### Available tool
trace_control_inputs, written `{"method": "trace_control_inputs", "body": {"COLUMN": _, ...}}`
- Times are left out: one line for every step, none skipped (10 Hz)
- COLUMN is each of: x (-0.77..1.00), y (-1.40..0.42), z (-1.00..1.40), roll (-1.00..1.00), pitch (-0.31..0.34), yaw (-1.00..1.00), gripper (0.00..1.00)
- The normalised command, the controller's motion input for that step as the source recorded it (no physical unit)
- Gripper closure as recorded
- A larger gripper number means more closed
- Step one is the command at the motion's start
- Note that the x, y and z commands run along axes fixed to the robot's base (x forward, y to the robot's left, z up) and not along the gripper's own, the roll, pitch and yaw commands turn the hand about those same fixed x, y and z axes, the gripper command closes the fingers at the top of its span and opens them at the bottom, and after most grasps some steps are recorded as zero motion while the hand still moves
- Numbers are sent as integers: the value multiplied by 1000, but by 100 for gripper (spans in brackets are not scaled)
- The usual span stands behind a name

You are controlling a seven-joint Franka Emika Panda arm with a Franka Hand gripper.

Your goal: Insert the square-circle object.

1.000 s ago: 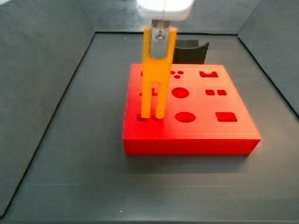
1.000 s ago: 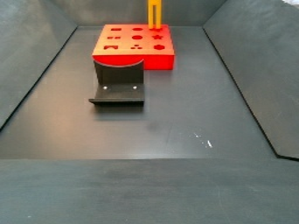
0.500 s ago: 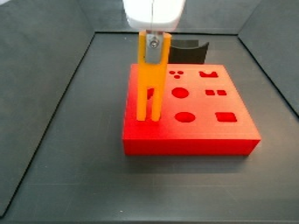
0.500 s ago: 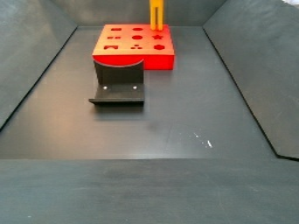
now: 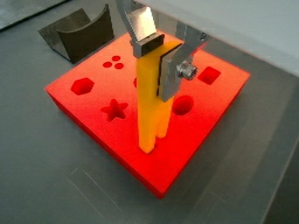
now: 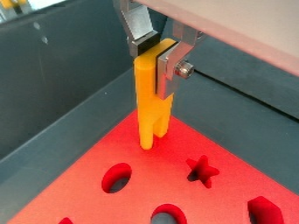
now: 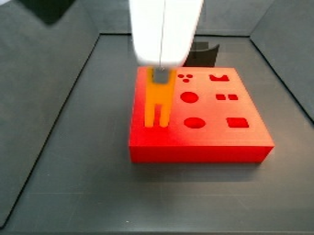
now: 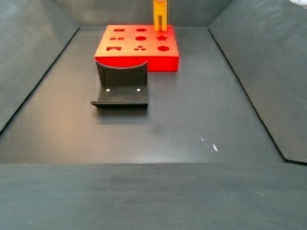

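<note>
My gripper (image 5: 158,54) is shut on the top end of the square-circle object (image 5: 149,105), a long orange-yellow two-pronged peg that hangs upright, prongs down. The prong tips are just over the top face of the red block (image 5: 105,96) with shaped holes, near one edge. I cannot tell whether they touch it. In another wrist view the gripper (image 6: 158,54) holds the peg (image 6: 149,109) above the block (image 6: 140,188). In a side view the gripper (image 7: 163,37) is a white blur over the peg (image 7: 157,101) at the block's (image 7: 215,133) left part. The peg (image 8: 160,13) also shows at the block's (image 8: 138,49) far edge.
The dark grey fixture (image 8: 121,85) stands on the floor right beside the red block; it also shows in a wrist view (image 5: 76,33) and a side view (image 7: 204,50). Sloping dark bin walls (image 8: 36,81) enclose the floor.
In a side view the gripper has come lower and is blurred, covering more of the peg's top. The prong tips stay over the same left part of the block.
</note>
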Motion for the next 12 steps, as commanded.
{"method": "trace_control_inputs", "body": {"x": 29, "y": -123, "z": -509, "roll": 313, "pitch": 0, "yaw": 0, "gripper": 100}}
{"method": "trace_control_inputs", "body": {"x": 57, "y": 0, "z": -823, "roll": 10, "pitch": -97, "yaw": 0, "gripper": 100}}
{"method": "trace_control_inputs", "body": {"x": 331, "y": 17, "z": -1000, "roll": -10, "pitch": 0, "yaw": 0, "gripper": 100}}
{"method": "trace_control_inputs", "body": {"x": 271, "y": 26, "z": -1000, "roll": 0, "pitch": 0, "yaw": 0, "gripper": 100}}
{"method": "trace_control_inputs", "body": {"x": 171, "y": 49, "z": -1000, "roll": 0, "pitch": 0, "yaw": 0, "gripper": 100}}
{"method": "trace_control_inputs", "body": {"x": 0, "y": 0, "z": -49, "roll": 41, "pitch": 29, "yaw": 0, "gripper": 100}}
{"method": "trace_control_inputs", "body": {"x": 17, "y": -3, "z": -40, "roll": 0, "pitch": 0, "yaw": 0, "gripper": 100}}
{"method": "trace_control_inputs", "body": {"x": 134, "y": 51, "z": -343, "roll": -57, "pitch": 170, "yaw": -311, "gripper": 100}}
{"method": "trace_control_inputs", "body": {"x": 86, "y": 180, "z": -320, "roll": -274, "pitch": 243, "yaw": -483, "gripper": 100}}
{"method": "trace_control_inputs", "body": {"x": 6, "y": 234, "z": -331, "roll": -250, "pitch": 301, "yaw": -480, "gripper": 100}}
{"method": "trace_control_inputs", "body": {"x": 49, "y": 223, "z": -366, "roll": -221, "pitch": 324, "yaw": -377, "gripper": 100}}
{"method": "trace_control_inputs", "body": {"x": 0, "y": 77, "z": -497, "roll": -169, "pitch": 280, "yaw": -311, "gripper": 100}}
